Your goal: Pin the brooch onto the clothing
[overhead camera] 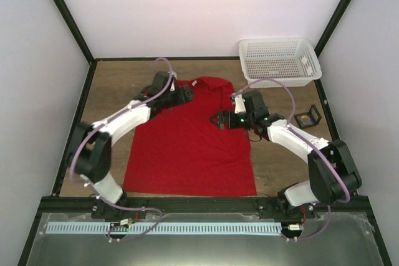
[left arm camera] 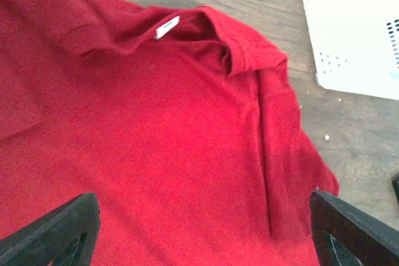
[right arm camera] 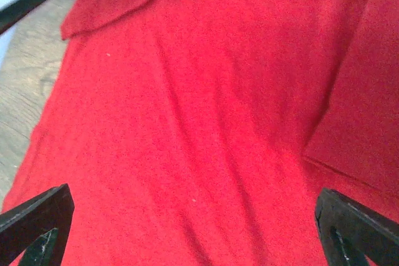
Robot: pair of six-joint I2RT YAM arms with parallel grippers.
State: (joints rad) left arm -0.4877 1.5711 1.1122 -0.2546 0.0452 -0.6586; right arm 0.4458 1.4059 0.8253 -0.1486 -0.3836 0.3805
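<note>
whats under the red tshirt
The plain red short-sleeved T-shirt lies spread on the brown wooden tabletop, which shows beside it on both sides. Whatever lies beneath the fabric is covered and cannot be seen.

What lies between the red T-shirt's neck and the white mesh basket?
A bare strip of wooden table separates the red T-shirt from the white mesh basket. The left wrist view shows it most plainly.

White mesh basket (overhead camera: 279, 61) far right on the wooden table (overhead camera: 115, 88); nearer, seemingly a black stand (overhead camera: 307, 118).
</note>
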